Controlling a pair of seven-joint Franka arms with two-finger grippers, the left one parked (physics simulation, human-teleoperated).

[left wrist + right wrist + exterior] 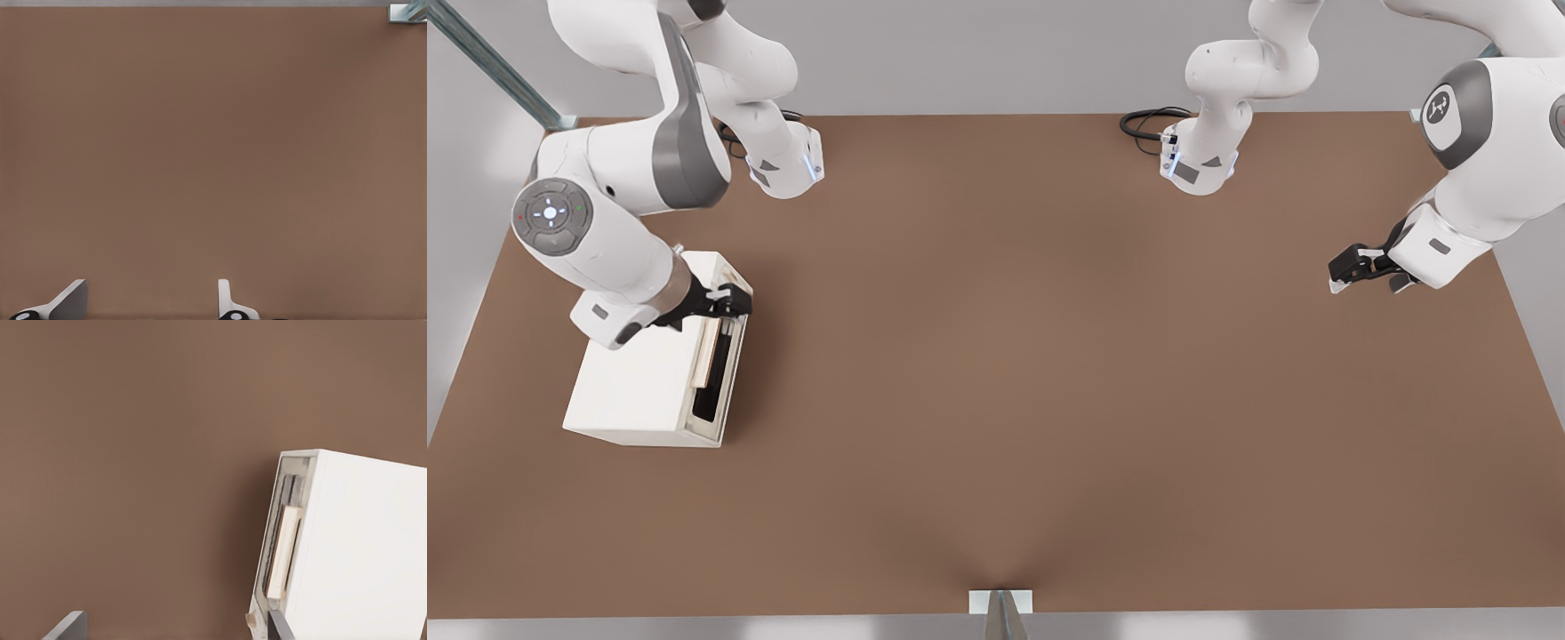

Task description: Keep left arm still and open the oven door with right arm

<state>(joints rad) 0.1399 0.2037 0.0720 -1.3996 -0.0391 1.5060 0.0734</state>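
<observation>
Already the right arm's black two-finger tool, fingers spread wide, hovers at the twelve o'clock end of the cream oven door's tan wooden bar handle, so closing there risks missing it.

The brown table is carrying the cream-white oven near the front view's left edge, its door facing the front view's right. The gripper is hovering over the oven's far end, fingers spread apart. Black cables are lying by the far edge.

Oven on table, front view's left; tool above its door.
</observation>
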